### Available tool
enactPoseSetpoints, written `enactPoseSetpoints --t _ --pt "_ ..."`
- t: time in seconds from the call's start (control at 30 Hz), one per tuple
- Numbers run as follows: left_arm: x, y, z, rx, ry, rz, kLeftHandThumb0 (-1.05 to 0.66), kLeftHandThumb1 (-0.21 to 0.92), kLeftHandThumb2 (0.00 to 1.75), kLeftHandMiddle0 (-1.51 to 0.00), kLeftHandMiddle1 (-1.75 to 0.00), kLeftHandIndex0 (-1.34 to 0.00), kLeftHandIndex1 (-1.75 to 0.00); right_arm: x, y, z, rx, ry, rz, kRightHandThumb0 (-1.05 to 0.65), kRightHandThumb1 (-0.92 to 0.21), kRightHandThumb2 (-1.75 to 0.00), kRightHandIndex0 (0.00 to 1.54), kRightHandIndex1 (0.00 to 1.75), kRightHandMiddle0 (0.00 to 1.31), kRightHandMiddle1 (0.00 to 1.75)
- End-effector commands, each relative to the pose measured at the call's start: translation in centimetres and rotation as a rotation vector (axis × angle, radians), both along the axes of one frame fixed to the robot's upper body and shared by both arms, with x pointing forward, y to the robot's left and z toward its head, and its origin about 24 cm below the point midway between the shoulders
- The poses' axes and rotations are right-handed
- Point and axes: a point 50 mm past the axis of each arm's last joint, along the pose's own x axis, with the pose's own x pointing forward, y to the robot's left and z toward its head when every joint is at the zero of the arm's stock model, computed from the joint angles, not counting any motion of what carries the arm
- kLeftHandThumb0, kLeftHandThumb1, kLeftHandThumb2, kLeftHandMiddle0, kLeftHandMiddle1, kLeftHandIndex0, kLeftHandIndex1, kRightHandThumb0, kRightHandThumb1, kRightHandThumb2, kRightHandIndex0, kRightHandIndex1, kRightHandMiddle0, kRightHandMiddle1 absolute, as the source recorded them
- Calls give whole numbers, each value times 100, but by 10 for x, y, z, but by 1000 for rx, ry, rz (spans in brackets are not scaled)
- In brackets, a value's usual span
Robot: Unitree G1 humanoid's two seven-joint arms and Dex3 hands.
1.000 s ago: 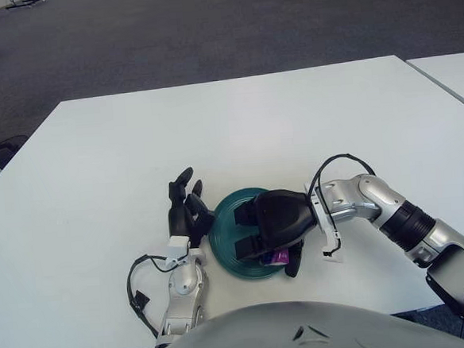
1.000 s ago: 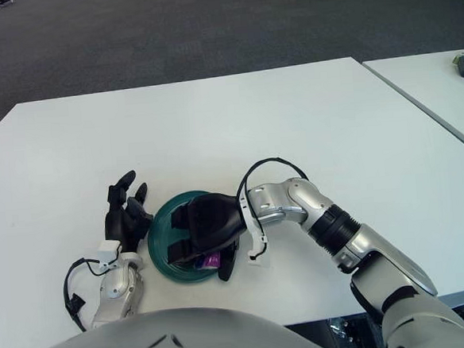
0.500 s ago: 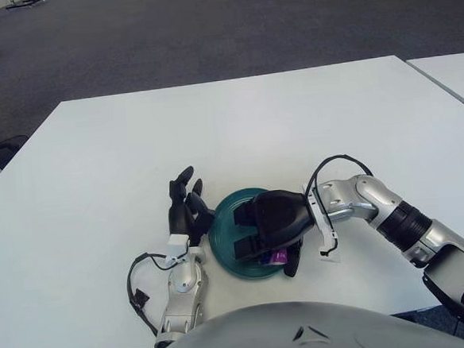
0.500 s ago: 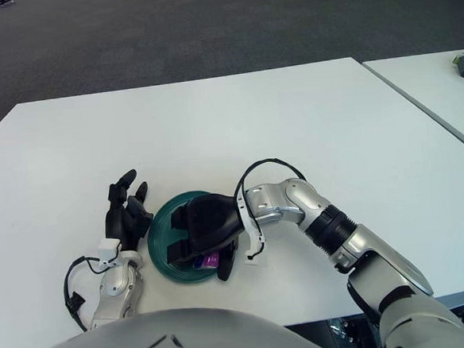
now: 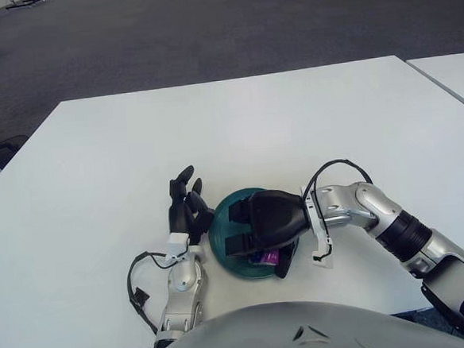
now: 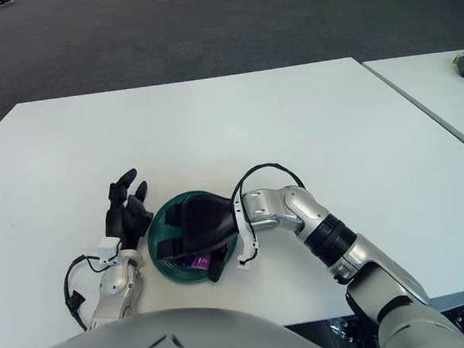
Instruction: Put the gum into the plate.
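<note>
Gum [image 5: 265, 258]: small purple packet, visible at the near edge of the plate [image 5: 220, 226], under the right hand [image 5: 259, 224]. Mostly covered by the hand; only one purple end showing between the dark fingers. Lying inside the plate rim or just on it: cannot tell.

Plate: dark teal, round, on the white bench [image 5: 237, 126], close to the near edge and roughly central in front of the robot. Left side of the rim and much of its far and near arcs exposed; right part hidden by the right hand.

Right hand: black, reaching in from the right across the plate, palm down, fingers curled over the plate's centre and near side. Fingers closed around the area of the gum, with one finger [image 6: 218, 265] pointing down past the near rim beside the purple packet. Actual clamping on the gum: cannot tell, contact surfaces hidden. Silver forearm extending to the right, black cable looped above the wrist.

Left hand [image 5: 185, 209]: resting on the bench just beside the left rim of the plate, fingers extended and relaxed, pointing away from the robot, holding nothing. Silver forearm running back toward the near bench edge, black cable looped on the bench at its left.

Second white bench [image 6: 448, 79]: at the right, separated from the main bench by a narrow gap.
</note>
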Motion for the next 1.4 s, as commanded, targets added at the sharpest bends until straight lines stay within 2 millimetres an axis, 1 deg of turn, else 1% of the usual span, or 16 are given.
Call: enactPoseSetpoints --t 0.0,0.2,0.4,0.57,0.67,0.7,0.73,0.77,0.83,0.87,0.9,0.93,1.03,1.1,1.23,1.37 --pt "2 -7 -5 -64 43 14 -97 92 108 -48 0 -13 -90 5 -2 12 38 -34 2 -77 -92 -66 70 175 15 164" --pt "2 -7 -5 -86 36 6 -96 92 106 -46 0 -11 -89 6 -1 14 29 -32 9 -82 -92 -72 70 175 15 158" --pt "3 -7 -5 -90 32 4 -96 92 106 -47 -1 -10 -89 8 0 14 16 -10 2 -85 -92 -73 70 175 15 156" --pt "3 -6 -4 -82 28 -1 -95 92 106 -48 -1 -10 -90 8 0 14 5 7 1 -87 -92 -75 68 175 11 148" --pt "2 -5 -4 -69 26 -9 -96 92 107 -47 -1 -10 -89 9 0 13 -13 13 0 -88 -92 -78 56 175 9 141" --pt "2 -5 -4 -68 26 -11 -96 92 107 -47 -1 -10 -89 9 0 13 -19 12 0 -89 -92 -80 46 164 7 136" --pt "1 -5 -3 -67 26 -13 -96 92 108 -47 0 -10 -89 9 0 13 -33 6 0 -89 -92 -81 43 160 6 134" --pt "1 -5 -3 -66 26 -14 -96 92 108 -46 0 -9 -89 9 0 13 -43 2 -1 -90 -92 -84 40 135 4 123" --pt "1 -5 -3 -65 25 -15 -96 92 108 -46 0 -9 -89 10 -1 12 -63 -6 -4 -92 -92 -88 39 91 1 106" --pt "1 -4 -3 -63 25 -16 -96 92 108 -46 0 -9 -89 12 -1 11 -78 -7 -7 -92 -92 -89 40 80 1 102" --pt "1 -4 -3 -63 25 -17 -97 92 108 -46 0 -8 -89 12 -2 11 -87 -8 -9 -93 -92 -91 41 60 1 93" --pt "1 -4 -3 -62 25 -19 -97 92 108 -46 0 -8 -89 13 -2 10 -105 -2 -11 -93 -92 -92 42 45 0 87" --pt "0 -4 -3 -63 25 -22 -97 92 108 -45 0 -6 -88 15 -3 9 -145 21 -18 -95 -92 -94 39 21 0 71" --pt "0 -3 -3 -65 25 -21 -97 92 108 -45 0 -6 -88 15 -4 8 -167 34 -21 -96 -92 -95 37 13 0 65" --pt "-1 -3 -3 -71 27 -14 -98 92 108 -46 -1 -7 -89 16 -6 9 -216 56 -28 -99 -92 -96 31 4 0 52" --pt "-3 -1 -3 -76 32 -10 -97 92 108 -47 -1 -8 -89 16 -8 10 -258 76 -29 -102 -92 -96 26 1 0 42"
